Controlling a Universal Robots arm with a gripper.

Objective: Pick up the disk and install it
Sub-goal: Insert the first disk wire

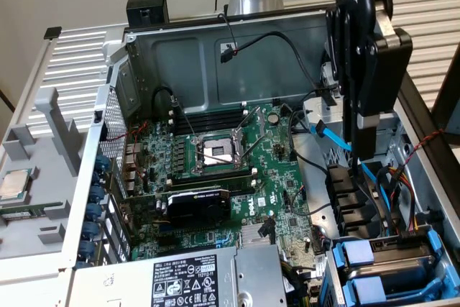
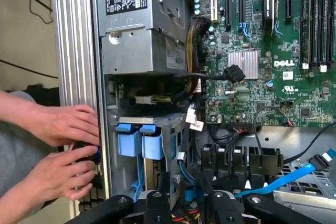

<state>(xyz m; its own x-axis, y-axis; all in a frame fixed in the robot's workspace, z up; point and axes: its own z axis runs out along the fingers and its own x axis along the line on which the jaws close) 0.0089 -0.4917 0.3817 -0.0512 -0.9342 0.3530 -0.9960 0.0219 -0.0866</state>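
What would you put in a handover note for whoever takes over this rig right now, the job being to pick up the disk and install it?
The gripper hangs over the black cable connectors, on the exterior view's right of the green motherboard. Whether it holds anything cannot be told.
A person's two hands are around a small dark object at the ribbed silver table surface beside the grey metal drive cage.
Two blue plastic carriers sit in that cage; whether either holds the silver disk cannot be told.
Done: nothing confirmed.
Left: locate the disk and check its seating.
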